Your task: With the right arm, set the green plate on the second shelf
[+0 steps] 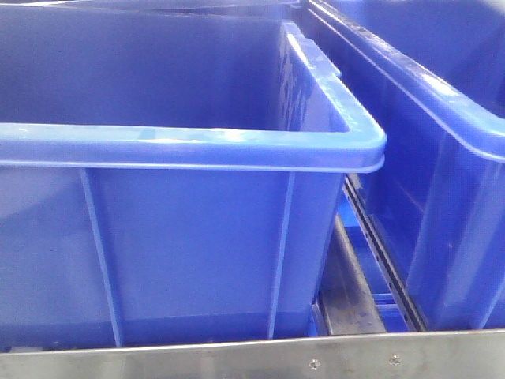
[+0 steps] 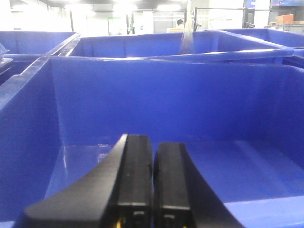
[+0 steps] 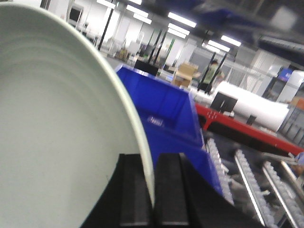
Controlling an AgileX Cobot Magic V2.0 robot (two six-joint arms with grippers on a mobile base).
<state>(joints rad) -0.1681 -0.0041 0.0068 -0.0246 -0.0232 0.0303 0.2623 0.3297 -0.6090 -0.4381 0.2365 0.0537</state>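
Looking through the left wrist camera, I see my left tool (image 2: 153, 148) with its two black fingers (image 2: 135, 171) pressed together, with no gap between them and nothing held. It hangs above the open interior of a blue bin (image 2: 166, 99). A rear bin (image 2: 156, 45) stands just behind that one's far wall.

Front view, left to right: a near bin (image 1: 197, 237) fills the left and centre. A slotted metal rail (image 1: 371, 245) runs in the gap beside it, and a neighbouring bin (image 1: 461, 205) stands just to the right. A steel edge strip (image 1: 252, 359) crosses the bottom. Neither tool shows in this view.

Right wrist view: my right tool (image 3: 153, 175) is narrowed onto the rim of the green plate (image 3: 57, 123). The rim passes edge-on between the two black pads (image 3: 171, 190), one on each face. From that grip the plate spreads up and to the left of the tool and fills the left half of the view, its ringed hollow face toward the camera. To the right of the plate lies a distant bin (image 3: 161, 114), and further right are roller tracks (image 3: 251, 185), which are blurred.
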